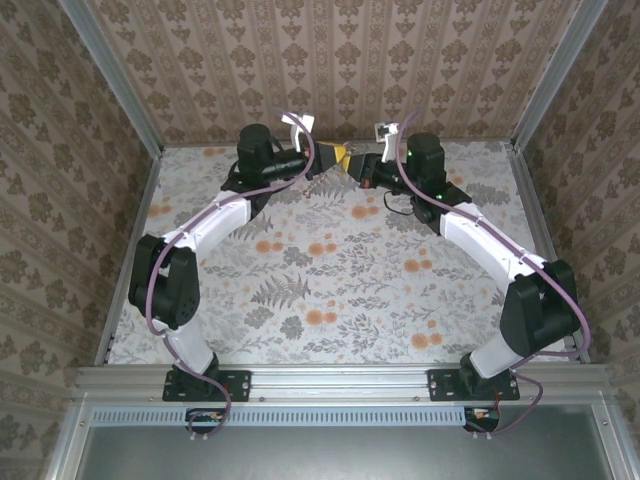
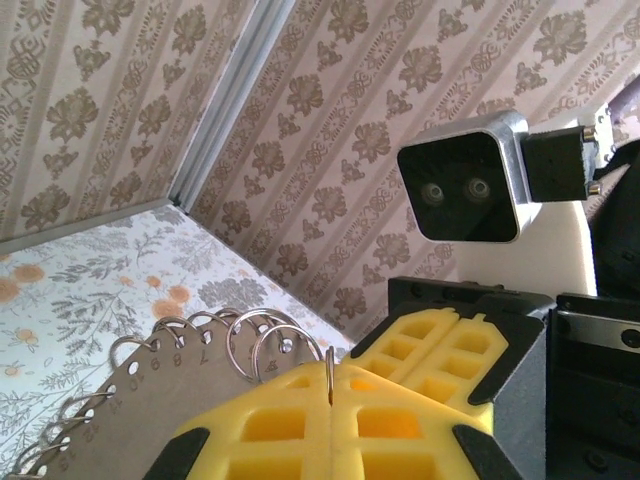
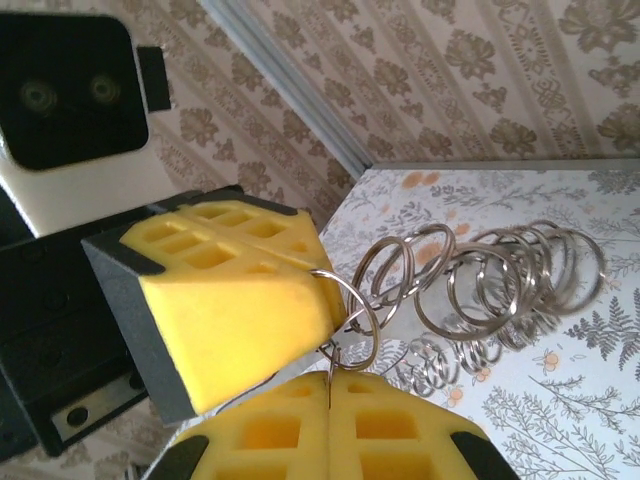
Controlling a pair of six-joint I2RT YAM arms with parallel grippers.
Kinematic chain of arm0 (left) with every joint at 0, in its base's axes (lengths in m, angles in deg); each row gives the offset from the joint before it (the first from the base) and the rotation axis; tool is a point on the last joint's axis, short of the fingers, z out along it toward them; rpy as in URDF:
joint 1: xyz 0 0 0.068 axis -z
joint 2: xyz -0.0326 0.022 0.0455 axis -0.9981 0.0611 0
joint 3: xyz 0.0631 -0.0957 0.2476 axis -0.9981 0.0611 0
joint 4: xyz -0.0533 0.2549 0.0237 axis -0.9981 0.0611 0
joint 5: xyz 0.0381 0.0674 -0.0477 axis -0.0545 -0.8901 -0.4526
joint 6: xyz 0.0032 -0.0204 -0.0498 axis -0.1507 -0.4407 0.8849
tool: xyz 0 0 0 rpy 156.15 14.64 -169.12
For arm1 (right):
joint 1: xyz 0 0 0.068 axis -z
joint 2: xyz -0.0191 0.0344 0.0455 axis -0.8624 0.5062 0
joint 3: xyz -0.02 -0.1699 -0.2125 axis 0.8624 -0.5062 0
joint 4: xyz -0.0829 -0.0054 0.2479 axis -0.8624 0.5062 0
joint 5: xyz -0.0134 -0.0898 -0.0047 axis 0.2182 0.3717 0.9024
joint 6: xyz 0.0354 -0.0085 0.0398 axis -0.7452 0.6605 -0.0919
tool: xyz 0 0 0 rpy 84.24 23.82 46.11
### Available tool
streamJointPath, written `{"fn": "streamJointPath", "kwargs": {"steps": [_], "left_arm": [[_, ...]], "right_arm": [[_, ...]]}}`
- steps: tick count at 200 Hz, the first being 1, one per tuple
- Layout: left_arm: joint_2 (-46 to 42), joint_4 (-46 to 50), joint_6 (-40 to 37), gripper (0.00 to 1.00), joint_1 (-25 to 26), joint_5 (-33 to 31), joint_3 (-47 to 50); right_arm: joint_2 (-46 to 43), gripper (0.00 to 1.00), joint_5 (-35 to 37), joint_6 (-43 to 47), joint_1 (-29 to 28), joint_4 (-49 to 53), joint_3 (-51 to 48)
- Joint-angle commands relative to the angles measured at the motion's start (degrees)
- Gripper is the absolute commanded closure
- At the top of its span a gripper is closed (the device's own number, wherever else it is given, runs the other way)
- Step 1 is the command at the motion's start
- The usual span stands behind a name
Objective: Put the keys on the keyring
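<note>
Wire of the keyring (image 3: 376, 335) showed as a whole round loop in the right wrist view, its flat face turned toward that camera and its upper left part touching the tip of the left claw (image 3: 318, 300). In the left wrist view a thin metal edge stood up from the seam of that claw's yellow fingers (image 2: 395, 425), which were pressed together, so I judged that the left claw gripped the keyring by its rim. Just under the loop, the right claw (image 3: 330, 400) was also closed, and a thin metal sliver (image 3: 330, 375) rose out of its seam to meet the lower part of the loop. Whether this sliver was a key's shank or a second ring seen edge-on, I could not tell. The two claws met tip to tip above the far middle of the surface (image 1: 330, 280), so neither arm was nearer than the other. The sliver pointed up into the loop's plane, and I think the coming move depended on keeping that line. Behind them, a row of spare rings (image 3: 500, 280) hung in the air, fixed on a numbered card (image 2: 150, 400).
</note>
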State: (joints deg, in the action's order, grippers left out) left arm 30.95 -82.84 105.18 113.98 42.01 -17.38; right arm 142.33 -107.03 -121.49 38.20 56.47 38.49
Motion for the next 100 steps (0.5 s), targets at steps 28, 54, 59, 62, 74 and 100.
{"fn": "streamJointPath", "kwargs": {"steps": [28,54,59,62,74,100], "left_arm": [[-2.65,-7.33,3.76,1.0,2.57,-1.01,2.3],[-1.93,-9.57,5.61,1.0,2.66,-1.06,2.59],[-1.86,-10.07,5.97,1.0,2.62,-1.09,2.71],[-1.8,-10.23,6.11,1.0,2.66,-1.09,2.75],[-1.67,-10.47,6.4,1.0,2.57,-1.26,2.76],[-1.83,-11.16,6.82,1.0,2.36,-2.21,3.4]], "right_arm": [[-1.63,1.0,3.68,-12.08,-3.45,-13.16,-2.75],[0.62,1.0,-3.84,-14.7,-3.77,-15.58,-0.53],[0.66,1.0,-4.27,-14.5,-3.79,-15.25,-0.4],[0.58,1.0,-4.31,-14.18,-3.76,-14.99,-0.41],[-0.11,1.0,-3.78,-12.45,-3.6,-12.68,-0.51],[-2.83,0.87,-3.83,-11.16,-2.24,-11.11,-2.35]]}}
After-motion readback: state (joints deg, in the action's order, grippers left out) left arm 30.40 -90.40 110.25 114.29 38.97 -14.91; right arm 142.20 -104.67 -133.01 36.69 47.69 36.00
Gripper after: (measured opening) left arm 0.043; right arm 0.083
